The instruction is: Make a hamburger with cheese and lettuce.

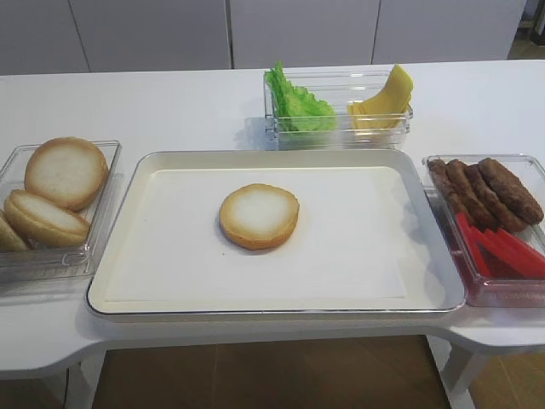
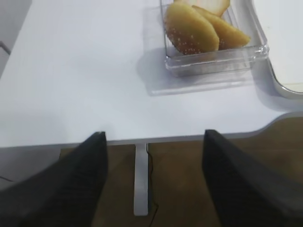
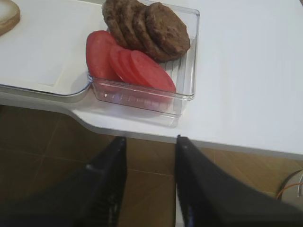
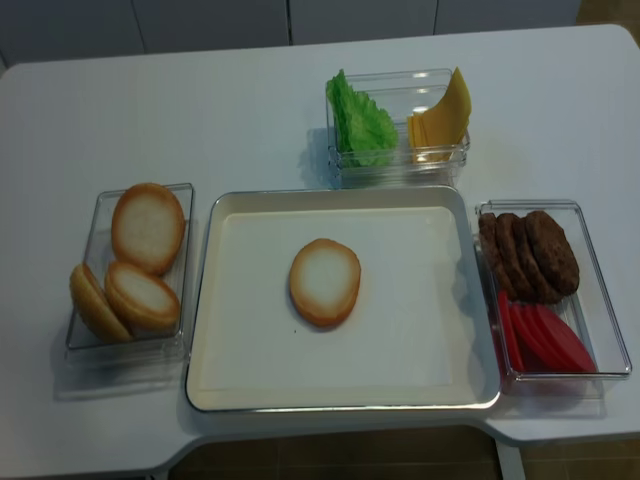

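The hamburger is one bun half (image 1: 259, 216), cut face up, in the middle of the white tray (image 1: 170, 281); it also shows in the realsense view (image 4: 325, 282). The lettuce (image 1: 294, 103) and the cheese (image 1: 383, 98) stand in a clear box behind the tray. Neither gripper shows in the exterior views. My left gripper (image 2: 154, 142) is open and empty, just past the table's front edge near the bun box. My right gripper (image 3: 150, 144) is open and empty, just past the front edge in front of the patty box.
A clear box (image 1: 98, 230) left of the tray holds three bun halves (image 1: 65, 173). A clear box (image 1: 477, 294) at the right holds brown patties (image 1: 487, 192) and red tomato slices (image 1: 502, 251). A table leg (image 2: 141, 179) shows below the left gripper.
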Tool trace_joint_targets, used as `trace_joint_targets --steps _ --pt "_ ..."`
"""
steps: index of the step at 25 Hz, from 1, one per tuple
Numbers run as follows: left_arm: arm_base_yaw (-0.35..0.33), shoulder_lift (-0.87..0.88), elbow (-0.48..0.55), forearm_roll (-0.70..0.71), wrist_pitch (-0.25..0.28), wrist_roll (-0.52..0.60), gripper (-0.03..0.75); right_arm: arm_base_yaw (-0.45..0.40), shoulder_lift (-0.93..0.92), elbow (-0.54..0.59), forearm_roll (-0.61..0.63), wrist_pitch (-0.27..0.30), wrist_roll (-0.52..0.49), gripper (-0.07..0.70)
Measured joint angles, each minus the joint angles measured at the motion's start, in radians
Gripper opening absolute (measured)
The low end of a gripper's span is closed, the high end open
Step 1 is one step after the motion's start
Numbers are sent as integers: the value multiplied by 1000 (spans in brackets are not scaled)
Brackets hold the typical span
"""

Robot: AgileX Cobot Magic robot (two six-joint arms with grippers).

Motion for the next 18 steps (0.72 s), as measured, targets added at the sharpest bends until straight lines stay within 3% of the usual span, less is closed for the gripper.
trace_joint_targets --steps 18 --pt "0 -58 82 -117 7 42 469 0 0 0 0 0 0 281"
